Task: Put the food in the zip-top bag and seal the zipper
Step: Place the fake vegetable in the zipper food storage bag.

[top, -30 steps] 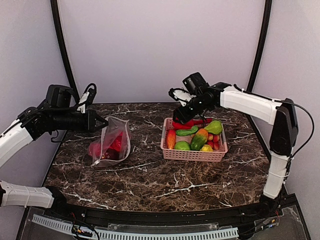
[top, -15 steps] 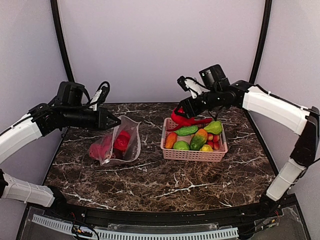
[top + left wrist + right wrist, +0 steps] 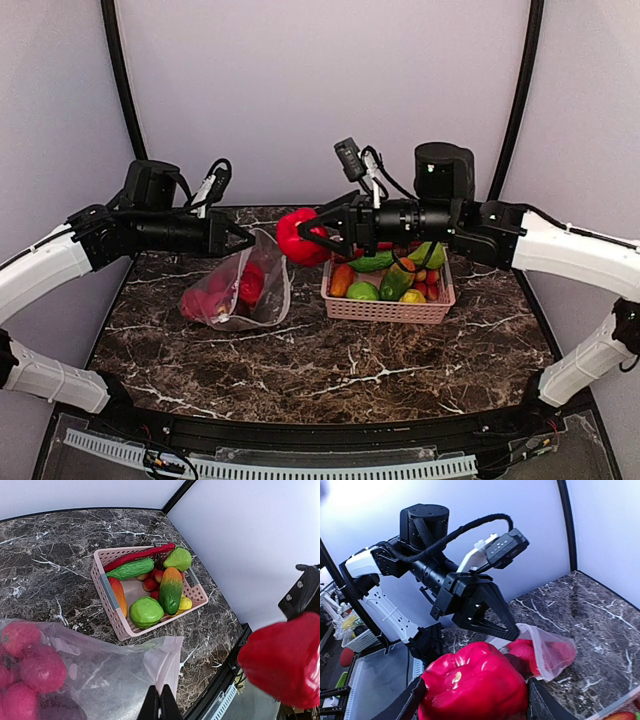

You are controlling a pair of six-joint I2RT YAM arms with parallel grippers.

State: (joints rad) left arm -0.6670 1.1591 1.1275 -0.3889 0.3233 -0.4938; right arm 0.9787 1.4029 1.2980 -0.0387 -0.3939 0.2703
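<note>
My right gripper (image 3: 308, 232) is shut on a glossy red bell pepper (image 3: 297, 238), holding it in the air just right of the bag's mouth; it fills the lower middle of the right wrist view (image 3: 475, 686). My left gripper (image 3: 243, 236) is shut on the pale zipper strip (image 3: 170, 667) of the clear dotted zip-top bag (image 3: 240, 290) and lifts its mouth edge. The bag lies on the table with several red fruits (image 3: 250, 283) inside, also seen in the left wrist view (image 3: 30, 665).
A pink lattice basket (image 3: 385, 308) stands right of the bag, holding green, orange, yellow and red toy produce, including a long red chilli (image 3: 137, 556). The dark marble table (image 3: 330, 365) ends at a black front rail.
My right gripper lifted the red pepper out of the basket and carried it left to the bag's mouth. My left gripper moved right and raised the bag's edge.
</note>
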